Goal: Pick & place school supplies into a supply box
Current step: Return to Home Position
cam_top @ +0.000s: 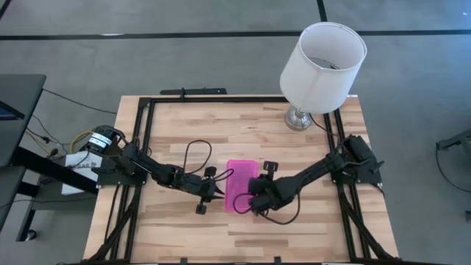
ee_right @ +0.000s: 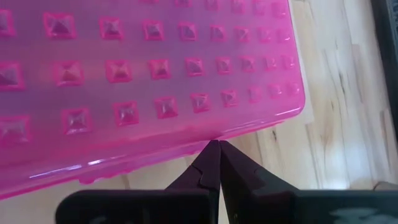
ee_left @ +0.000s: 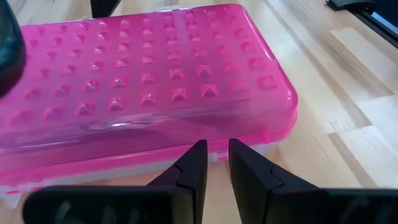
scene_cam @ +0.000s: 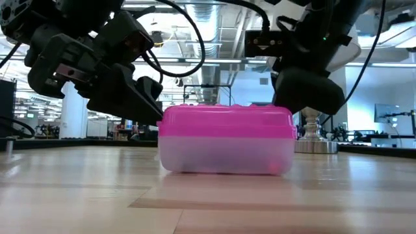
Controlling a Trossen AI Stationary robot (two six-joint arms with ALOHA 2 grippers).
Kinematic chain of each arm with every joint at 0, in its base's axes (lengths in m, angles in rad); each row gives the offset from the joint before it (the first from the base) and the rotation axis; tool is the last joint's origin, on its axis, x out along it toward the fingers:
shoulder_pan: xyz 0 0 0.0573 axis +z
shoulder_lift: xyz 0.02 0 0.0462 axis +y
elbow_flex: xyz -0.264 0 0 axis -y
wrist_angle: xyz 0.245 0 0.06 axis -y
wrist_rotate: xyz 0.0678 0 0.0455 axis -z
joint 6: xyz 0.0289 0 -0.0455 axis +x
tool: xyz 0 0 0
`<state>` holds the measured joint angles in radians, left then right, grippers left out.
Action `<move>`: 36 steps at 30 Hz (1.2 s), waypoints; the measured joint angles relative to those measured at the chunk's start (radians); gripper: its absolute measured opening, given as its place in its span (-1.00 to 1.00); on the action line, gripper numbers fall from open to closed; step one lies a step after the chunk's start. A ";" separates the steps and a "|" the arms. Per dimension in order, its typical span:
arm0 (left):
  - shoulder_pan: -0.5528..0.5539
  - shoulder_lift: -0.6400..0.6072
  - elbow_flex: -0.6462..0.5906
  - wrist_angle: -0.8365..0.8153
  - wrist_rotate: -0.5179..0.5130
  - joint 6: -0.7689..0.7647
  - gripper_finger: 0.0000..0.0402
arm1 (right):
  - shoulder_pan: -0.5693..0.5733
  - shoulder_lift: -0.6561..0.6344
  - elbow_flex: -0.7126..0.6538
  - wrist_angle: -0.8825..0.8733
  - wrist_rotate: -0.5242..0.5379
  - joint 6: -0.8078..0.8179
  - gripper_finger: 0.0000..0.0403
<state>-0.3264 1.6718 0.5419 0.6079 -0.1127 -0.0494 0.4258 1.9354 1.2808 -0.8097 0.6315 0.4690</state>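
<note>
At table [cam_top: 221, 125] middle: supply box [cam_top: 241, 184], pink lid down, contents behind cloudy base unreadable. Left gripper [ee_left: 216, 149] just beside its left side, fingers slightly parted, empty. Right gripper [ee_right: 217, 146] at opposite side, fingers pressed together, empty.

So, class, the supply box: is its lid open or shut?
Shut. The supply box has its pink lid lying flat on the clear base, with no gap in the low view.
</note>
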 joint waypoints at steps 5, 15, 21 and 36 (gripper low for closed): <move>0.000 0.000 0.000 0.000 -0.001 0.000 -0.69 | -0.003 0.000 0.000 0.000 -0.002 -0.007 -1.00; 0.000 0.000 0.000 0.000 -0.001 0.000 -0.69 | -0.019 0.000 0.000 0.004 -0.002 -0.025 -1.00; 0.000 0.000 0.000 0.000 -0.003 0.000 -0.69 | -0.030 0.000 0.000 0.004 -0.003 -0.033 -1.00; 0.000 0.000 0.000 0.001 -0.003 0.001 -0.69 | -0.043 0.000 0.000 0.004 -0.004 -0.055 -1.00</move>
<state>-0.3260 1.6718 0.5419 0.6093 -0.1158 -0.0480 0.3828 1.9354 1.2808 -0.8059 0.6273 0.4141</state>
